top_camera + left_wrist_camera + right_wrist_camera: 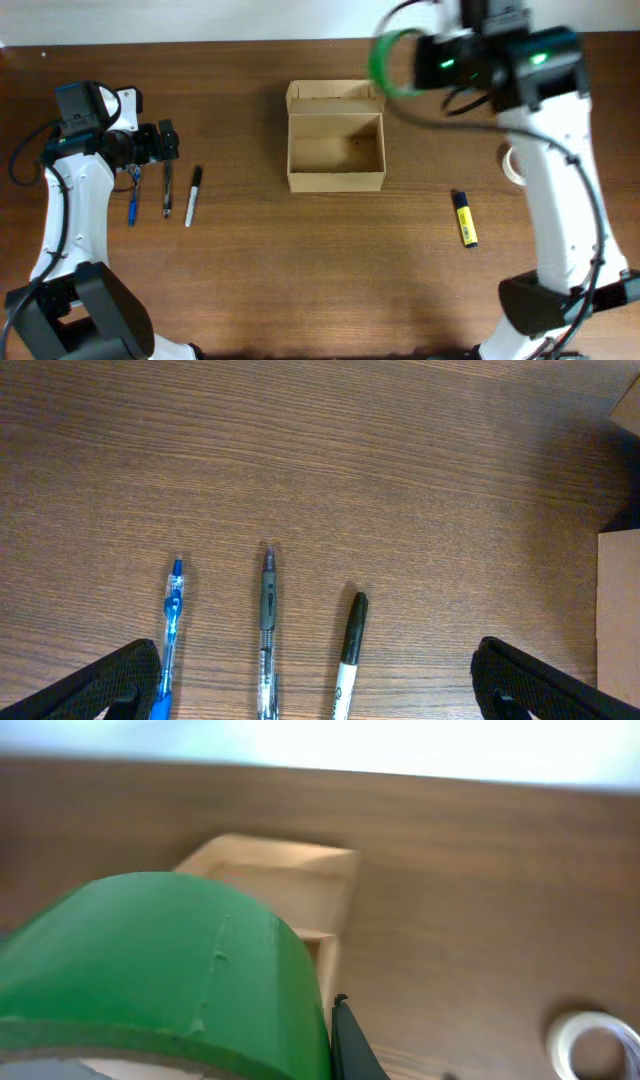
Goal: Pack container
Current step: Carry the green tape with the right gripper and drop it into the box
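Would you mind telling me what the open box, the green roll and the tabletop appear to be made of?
The box: matte tan cardboard, judging by its folded flaps and raw edges. The green roll: probably plastic adhesive tape, smooth with a slight sheen and a small wrinkle. The tabletop: wood or wood-look laminate with brown grain; the pictures cannot settle which.

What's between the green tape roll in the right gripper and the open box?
Nothing visible. The right gripper holds the green tape roll by the container's far right corner, as the overhead view shows it. The flap lid is folded back and the inside looks empty.
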`<state>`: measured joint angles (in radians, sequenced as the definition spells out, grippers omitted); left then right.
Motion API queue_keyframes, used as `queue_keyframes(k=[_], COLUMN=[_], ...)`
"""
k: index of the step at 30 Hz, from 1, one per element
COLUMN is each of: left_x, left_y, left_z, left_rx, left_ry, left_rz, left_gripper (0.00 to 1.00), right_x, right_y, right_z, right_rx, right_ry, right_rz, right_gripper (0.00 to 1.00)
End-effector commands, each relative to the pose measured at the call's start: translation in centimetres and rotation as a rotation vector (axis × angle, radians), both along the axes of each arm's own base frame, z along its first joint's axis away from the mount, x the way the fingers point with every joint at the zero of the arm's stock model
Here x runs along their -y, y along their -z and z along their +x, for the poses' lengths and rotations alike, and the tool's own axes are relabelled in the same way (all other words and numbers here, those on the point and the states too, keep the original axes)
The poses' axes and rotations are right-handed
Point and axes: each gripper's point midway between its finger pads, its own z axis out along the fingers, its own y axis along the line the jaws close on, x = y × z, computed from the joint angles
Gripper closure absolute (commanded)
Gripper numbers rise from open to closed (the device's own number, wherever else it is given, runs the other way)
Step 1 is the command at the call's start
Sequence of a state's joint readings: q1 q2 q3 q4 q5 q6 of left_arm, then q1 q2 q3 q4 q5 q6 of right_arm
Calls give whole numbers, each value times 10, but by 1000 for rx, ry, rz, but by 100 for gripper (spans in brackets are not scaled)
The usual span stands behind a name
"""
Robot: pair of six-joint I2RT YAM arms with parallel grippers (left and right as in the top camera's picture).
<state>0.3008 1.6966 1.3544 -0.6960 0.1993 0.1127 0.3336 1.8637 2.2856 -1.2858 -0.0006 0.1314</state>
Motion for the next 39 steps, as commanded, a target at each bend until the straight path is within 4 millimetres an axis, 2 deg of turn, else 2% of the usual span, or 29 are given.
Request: queue_keyframes(k=[1,5,8,11,27,33,39], left_x=[0,0,0,0,0,0,0], left_y=[-2,-2,-2,-2,-2,-2,-2], left_z=[4,4,4,4,4,4,4], left_rx=[8,8,8,8,8,8,8], left_ry=[18,18,18,18,18,18,18], left_rz=[-2,-2,-2,-2,-2,-2,-2], left_gripper=[1,1,1,1,1,1,1], right_x=[-33,-55,-70,-77,-109,-116,-122], right_y=[56,95,129,157,264,285,289], right_z=[10,22,32,33,28,30,37], right_rx=[-42,-55,-108,-169,-368,-384,-359], right_ry=[-151,-200,-234,-263,-336,-324,-313], right_rz=[-238,-382,-368,-354,-321,-313,-299], right_gripper=[96,96,96,96,96,96,96])
